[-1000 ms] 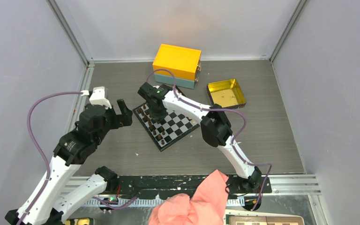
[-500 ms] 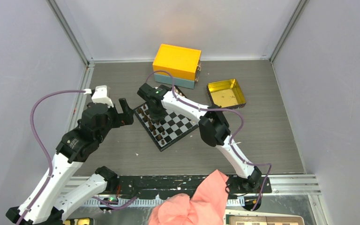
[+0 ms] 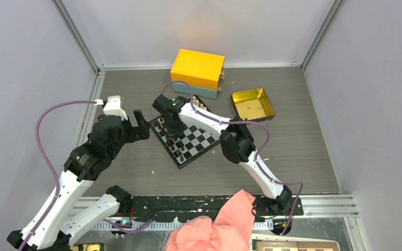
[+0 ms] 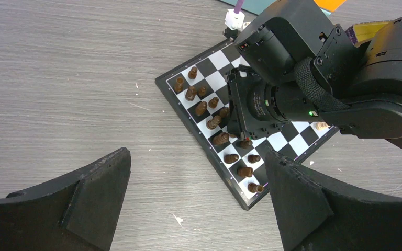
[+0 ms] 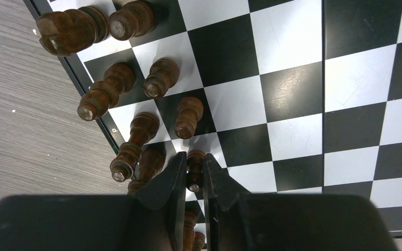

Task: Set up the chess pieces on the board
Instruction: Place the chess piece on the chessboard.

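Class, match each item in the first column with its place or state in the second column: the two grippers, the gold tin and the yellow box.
Column one:
1 right gripper
2 left gripper
3 gold tin
4 yellow box

Column two:
A directly beyond the board, farthest back
B open, holding nothing, left of the board
C closed on a dark chess piece
D open-topped, to the board's right

Pairs: 1-C, 2-B, 3-D, 4-A

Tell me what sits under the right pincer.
The right pincer grips a dark piece over the board. Its fingers cover the squares and pieces directly below.
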Action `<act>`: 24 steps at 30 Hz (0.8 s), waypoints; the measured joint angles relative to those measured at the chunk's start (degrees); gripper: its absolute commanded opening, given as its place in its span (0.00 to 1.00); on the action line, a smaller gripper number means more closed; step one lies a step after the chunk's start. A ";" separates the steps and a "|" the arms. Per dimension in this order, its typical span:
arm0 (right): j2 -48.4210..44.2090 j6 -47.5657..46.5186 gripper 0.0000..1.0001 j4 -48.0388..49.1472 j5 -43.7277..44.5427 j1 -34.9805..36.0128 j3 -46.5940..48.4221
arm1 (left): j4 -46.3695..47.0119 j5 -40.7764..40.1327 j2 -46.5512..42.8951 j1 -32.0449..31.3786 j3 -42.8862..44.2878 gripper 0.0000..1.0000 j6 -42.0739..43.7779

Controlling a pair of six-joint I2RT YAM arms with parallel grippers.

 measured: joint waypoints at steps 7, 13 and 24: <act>0.00 -0.04 0.30 0.00 0.00 0.07 0.00 | 0.02 0.04 0.02 0.00 -0.37 1.00 0.15; 0.00 -0.15 0.33 0.00 0.07 0.07 0.00 | 0.04 0.42 0.20 0.00 -0.37 1.00 0.70; -0.55 -0.50 0.34 -0.02 0.98 0.07 0.00 | 0.04 0.87 1.20 0.00 -0.31 1.00 0.79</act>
